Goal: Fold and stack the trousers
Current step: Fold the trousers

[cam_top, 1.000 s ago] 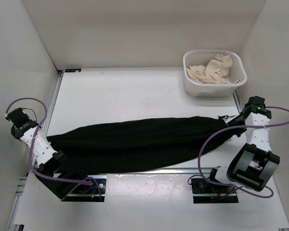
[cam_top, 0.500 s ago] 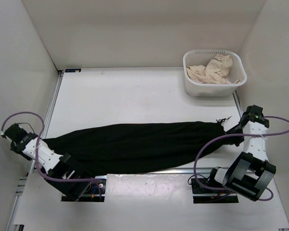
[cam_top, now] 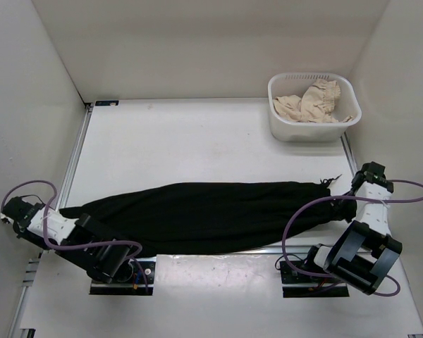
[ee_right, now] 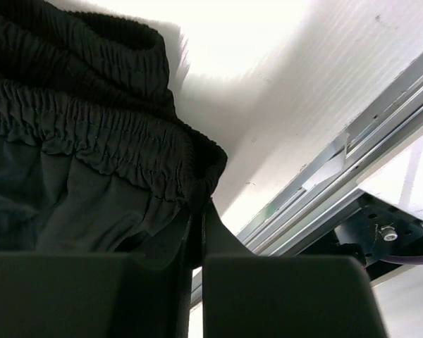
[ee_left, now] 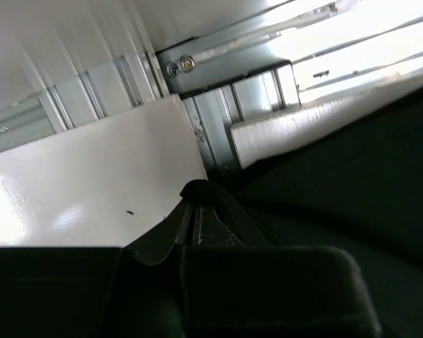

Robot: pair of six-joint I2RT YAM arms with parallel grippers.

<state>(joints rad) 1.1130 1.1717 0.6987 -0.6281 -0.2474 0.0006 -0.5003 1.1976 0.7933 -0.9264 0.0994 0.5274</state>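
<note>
- Trousers [cam_top: 204, 211] lie stretched along the table [cam_top: 197, 134] near its front edge; I see left gripper [ee_left: 197, 208] and right gripper [ee_right: 199, 215] each clamped on an end.
- Pulling harder could, I judge, slip either thin pinch free.

The white surface [cam_top: 190, 137] carries the black trousers [cam_top: 211, 215], stretched lengthwise across its near part, and a white basket [cam_top: 307, 132] in its far right corner.

L pincer [ee_left: 196, 211] & R pincer [ee_right: 197, 217] dragged trousers [cam_top: 197, 211] nearer, straighter.
</note>
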